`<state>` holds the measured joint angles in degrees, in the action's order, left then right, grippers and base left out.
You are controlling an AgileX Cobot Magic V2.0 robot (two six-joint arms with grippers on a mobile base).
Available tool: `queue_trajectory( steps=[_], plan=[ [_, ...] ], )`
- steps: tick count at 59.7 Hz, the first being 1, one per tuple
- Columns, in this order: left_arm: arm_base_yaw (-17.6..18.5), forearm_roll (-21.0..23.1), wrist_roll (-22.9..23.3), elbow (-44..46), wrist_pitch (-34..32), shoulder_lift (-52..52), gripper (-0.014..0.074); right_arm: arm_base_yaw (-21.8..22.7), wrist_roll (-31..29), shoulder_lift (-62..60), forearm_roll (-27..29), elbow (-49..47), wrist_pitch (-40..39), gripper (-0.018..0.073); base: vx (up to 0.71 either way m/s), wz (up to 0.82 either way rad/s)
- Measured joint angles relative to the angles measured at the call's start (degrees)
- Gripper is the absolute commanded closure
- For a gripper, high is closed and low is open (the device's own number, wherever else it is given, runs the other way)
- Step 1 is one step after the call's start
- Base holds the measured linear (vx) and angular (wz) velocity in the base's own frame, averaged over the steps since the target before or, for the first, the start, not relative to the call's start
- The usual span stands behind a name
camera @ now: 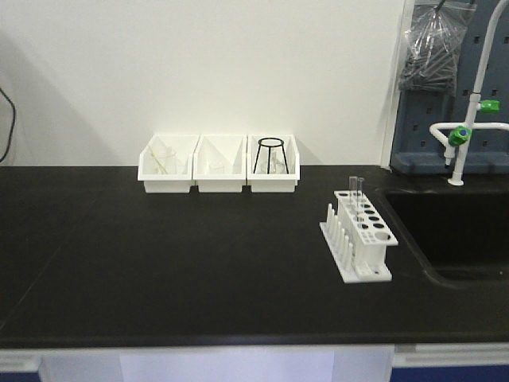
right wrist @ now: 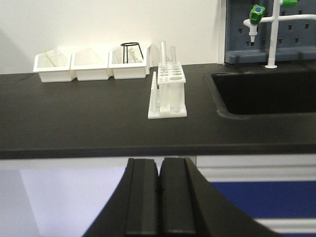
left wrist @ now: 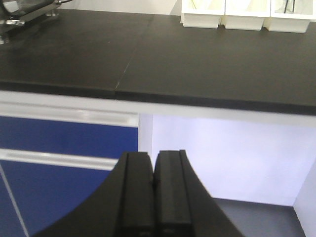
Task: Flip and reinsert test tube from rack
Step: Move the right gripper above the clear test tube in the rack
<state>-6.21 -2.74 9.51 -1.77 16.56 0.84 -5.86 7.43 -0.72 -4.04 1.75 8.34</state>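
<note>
Right end effector [right wrist: 159, 197] sat clenched and empty, low in front of the desk [right wrist: 74, 123] edge. Rack [right wrist: 168, 91] lay straight ahead and higher up, on the desk just left of the sink [right wrist: 266, 91]. Test tube [right wrist: 162, 53] stood upright at the rack's far end, long axis vertical, with a second tube beside it. Left end effector [left wrist: 153, 197] was clenched and empty too, pointed toward the bins [left wrist: 224, 15], so I judged the right arm nearer. Flat black top, open room above the rack
</note>
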Motion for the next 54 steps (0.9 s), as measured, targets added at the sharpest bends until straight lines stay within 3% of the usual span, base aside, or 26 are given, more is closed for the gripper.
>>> queue_trajectory(
  steps=[54],
  plan=[
    [0.0, 0.0, 0.0, 0.0, 0.0, 0.0, 0.0603, 0.0, 0.0, 0.0, 0.0, 0.0, 0.0, 0.0568, 0.38, -0.02]
  ],
)
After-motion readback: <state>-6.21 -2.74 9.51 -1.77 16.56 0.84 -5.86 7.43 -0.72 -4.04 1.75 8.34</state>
